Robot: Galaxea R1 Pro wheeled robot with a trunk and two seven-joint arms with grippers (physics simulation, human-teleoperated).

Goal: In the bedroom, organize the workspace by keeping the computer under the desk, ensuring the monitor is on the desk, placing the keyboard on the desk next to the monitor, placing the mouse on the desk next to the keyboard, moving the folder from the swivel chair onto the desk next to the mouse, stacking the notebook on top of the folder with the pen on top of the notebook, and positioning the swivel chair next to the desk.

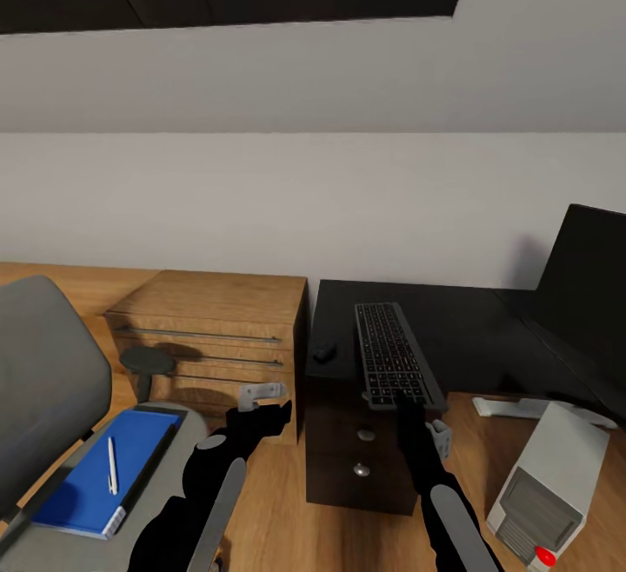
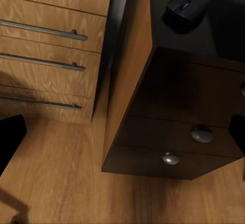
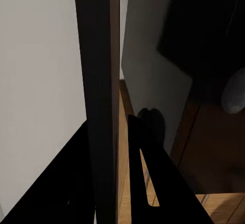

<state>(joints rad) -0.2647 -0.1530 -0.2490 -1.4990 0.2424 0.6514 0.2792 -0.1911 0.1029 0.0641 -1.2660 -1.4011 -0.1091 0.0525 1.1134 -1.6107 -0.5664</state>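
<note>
Two of your task things are cut off in the head view: the wide black flat monitor (image 1: 587, 294) runs out of frame at the right, and the grey swivel chair (image 1: 43, 372) is clipped at the left, its base hidden. The slim black-keyed keyboard with a grey frame (image 1: 393, 355) lies on the long black desk (image 1: 487, 329), its near end jutting past the front edge above the dark drawer unit with round silver knobs (image 1: 358, 455). Your right gripper (image 1: 416, 405) sits at that near end, one pale finger (image 1: 441, 435) below the frame; you cannot tell whether it clamps the keyboard, and the right wrist view gives you mostly dark blurred surfaces. Your left gripper (image 1: 265, 398) hovers in front of the light wooden drawer chest (image 1: 213, 329), holding nothing; how wide its jaws stand is hard to read. The small black rounded mouse (image 1: 324, 352) (image 2: 185, 10) rests near the desk's left edge. On the chair seat lies the flat bright blue folder (image 1: 104, 472), with the thin white pen (image 1: 112, 465) on it. The silver-grey computer tower (image 1: 546, 489) stands on the floor at the right, red light showing.
</note>
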